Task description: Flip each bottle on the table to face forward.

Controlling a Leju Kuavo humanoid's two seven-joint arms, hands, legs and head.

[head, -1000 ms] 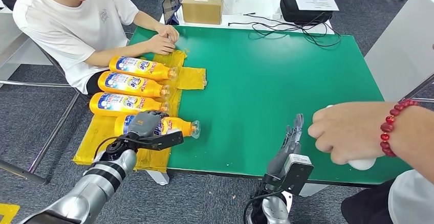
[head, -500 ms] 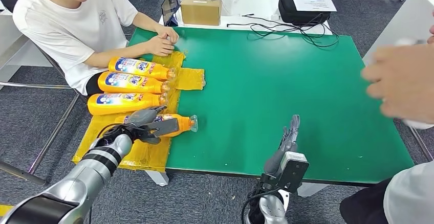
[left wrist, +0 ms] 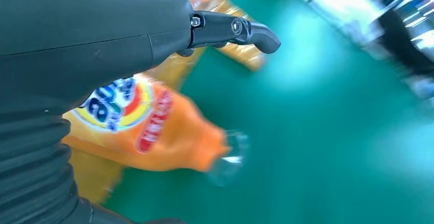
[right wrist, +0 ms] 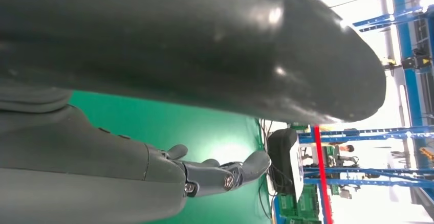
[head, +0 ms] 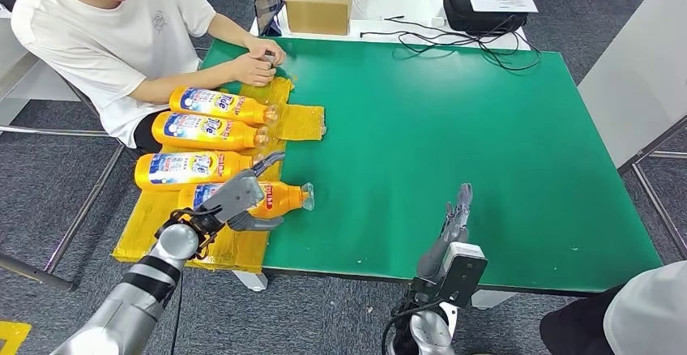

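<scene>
Right hand: the right hand point(head: 455, 219) stands nearest, at the near edge of the green tabletop point(head: 454, 128), fingers straight and parted, holding nothing, well apart from the bottles.
Left hand: the left hand point(head: 240, 199) lies over the nearest bottle point(head: 271, 199), fingers spread above it and thumb low beside it; I see no closed grasp, so it looks loose, open.
Step in hand: to my eye this is the turn of the nearest bottle, either being released or about to be rolled; I cannot say which.
Next move: if the label is right, lift clear and reach for the second bottle point(head: 190, 168); otherwise close round the body and roll it along its length.
Nearest bottle: orange, on its side on the yellow sheet point(head: 150, 225), clear cap pointing out over the green, blue and red label uppermost in the left wrist view.
Further bottles: the third bottle point(head: 206, 130) and fourth bottle point(head: 219, 104) lie parallel beyond, labels up, caps the same way.
Far side: a person point(head: 113, 39) sits at the table's far corner, hands resting on the sheet's edge.
</scene>
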